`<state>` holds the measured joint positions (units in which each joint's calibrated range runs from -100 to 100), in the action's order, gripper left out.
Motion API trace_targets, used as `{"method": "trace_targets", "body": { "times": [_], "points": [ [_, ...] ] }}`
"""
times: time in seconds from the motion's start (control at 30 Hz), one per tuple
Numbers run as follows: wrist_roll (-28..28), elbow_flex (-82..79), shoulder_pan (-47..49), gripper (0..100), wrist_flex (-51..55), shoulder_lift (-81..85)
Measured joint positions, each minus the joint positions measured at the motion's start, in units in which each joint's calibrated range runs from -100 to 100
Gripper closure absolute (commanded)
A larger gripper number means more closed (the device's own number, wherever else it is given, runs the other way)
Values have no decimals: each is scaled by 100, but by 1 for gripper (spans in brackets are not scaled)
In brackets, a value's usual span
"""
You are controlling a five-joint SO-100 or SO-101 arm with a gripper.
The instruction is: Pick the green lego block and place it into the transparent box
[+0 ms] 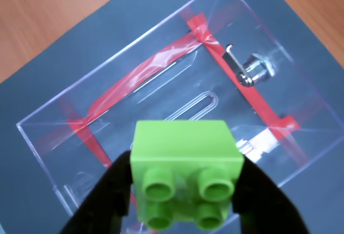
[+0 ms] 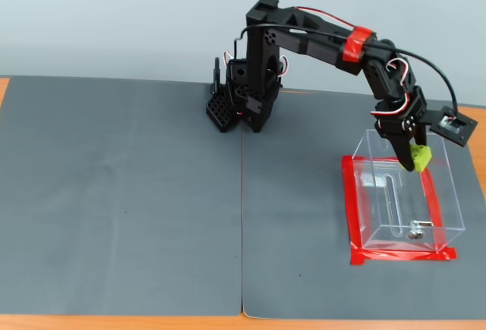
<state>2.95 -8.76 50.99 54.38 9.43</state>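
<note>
The gripper [image 1: 183,191] is clamped on the green lego block [image 1: 185,158], its two black fingers [image 1: 107,191] pressing the brick's opposite sides in the wrist view, the four round studs turned toward the camera. In the fixed view the gripper [image 2: 414,161] holds the green lego block [image 2: 419,155] above the open top of the transparent box [image 2: 448,193], near the box's far edge, clear of its floor. The box stands on a dark grey mat [image 2: 121,193] covering the surface, framed by red tape [image 2: 351,209], with a long slot [image 1: 199,105] and a small metal fitting [image 1: 252,70] seen through its clear walls. The black arm [image 2: 304,42] reaches over from its base [image 2: 243,102] at the mat's far side
</note>
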Motion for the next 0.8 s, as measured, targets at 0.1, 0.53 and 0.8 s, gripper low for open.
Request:
{"method": "trace_targets", "body": {
  "times": [0.1, 0.53, 0.8],
  "points": [
    [0, -9, 0, 93, 0, -51],
    [0, -9, 0, 76, 0, -51],
    [0, -9, 0, 92, 0, -51]
  ]
}}
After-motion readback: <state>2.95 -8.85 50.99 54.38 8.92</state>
